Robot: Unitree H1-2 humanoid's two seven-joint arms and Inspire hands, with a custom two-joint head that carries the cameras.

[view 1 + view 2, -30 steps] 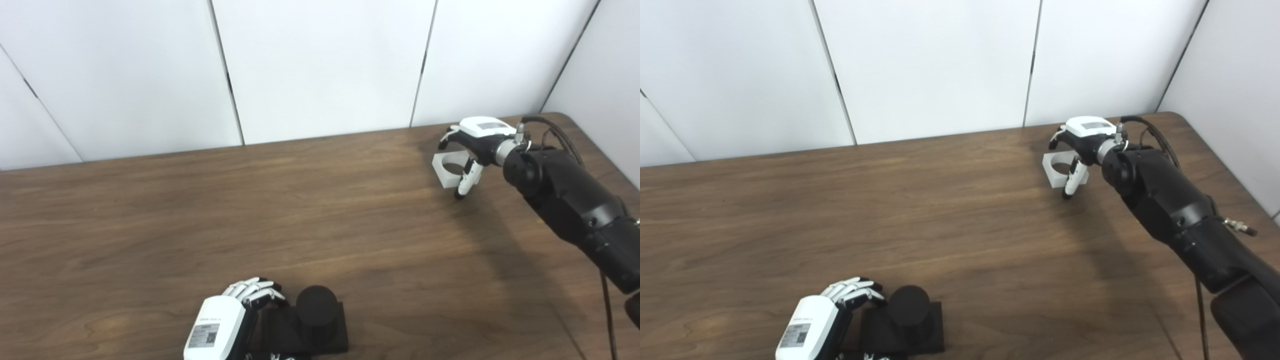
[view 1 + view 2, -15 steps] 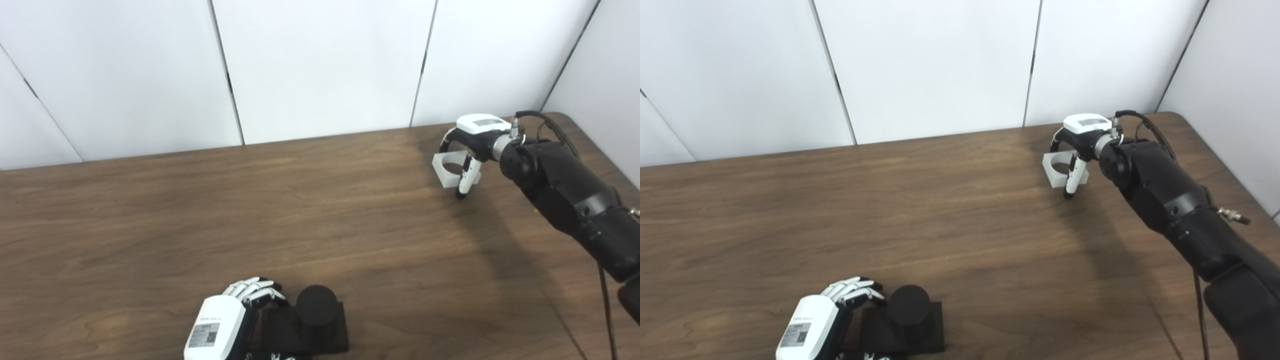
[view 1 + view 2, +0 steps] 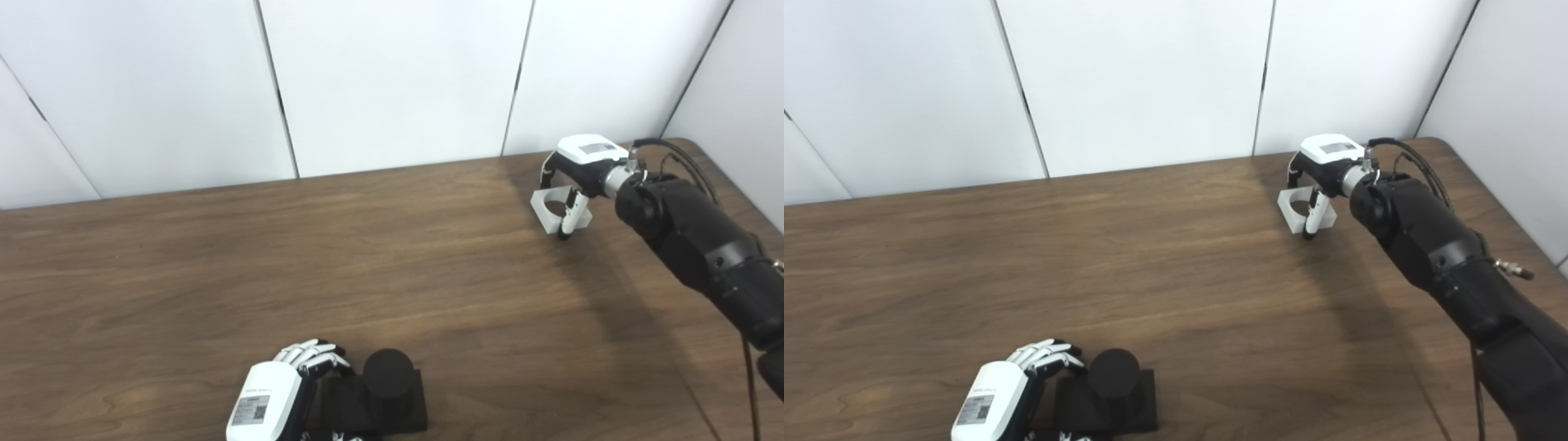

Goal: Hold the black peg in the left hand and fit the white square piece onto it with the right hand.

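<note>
The black peg (image 3: 387, 372), a short round cylinder on a flat black square base (image 3: 411, 411), stands at the table's near edge. My left hand (image 3: 269, 401) sits at the base's left side with its fingers (image 3: 312, 355) curled over the base edge. At the far right lies the white square piece (image 3: 547, 212) with a round hole, slightly turned on the table. My right hand (image 3: 582, 160) arches over it. Its fingers reach down behind the piece and its thumb (image 3: 568, 215) presses the front side.
The brown wooden table (image 3: 306, 257) stretches between the two hands. White wall panels (image 3: 392, 79) stand right behind the far edge. The table's rounded far right corner (image 3: 698, 144) is just beyond my right hand. A black cable (image 3: 674, 153) loops over the right wrist.
The right hand has closed its fingers and thumb around the white square piece, which has turned slightly. The left hand and the black peg have not moved.
</note>
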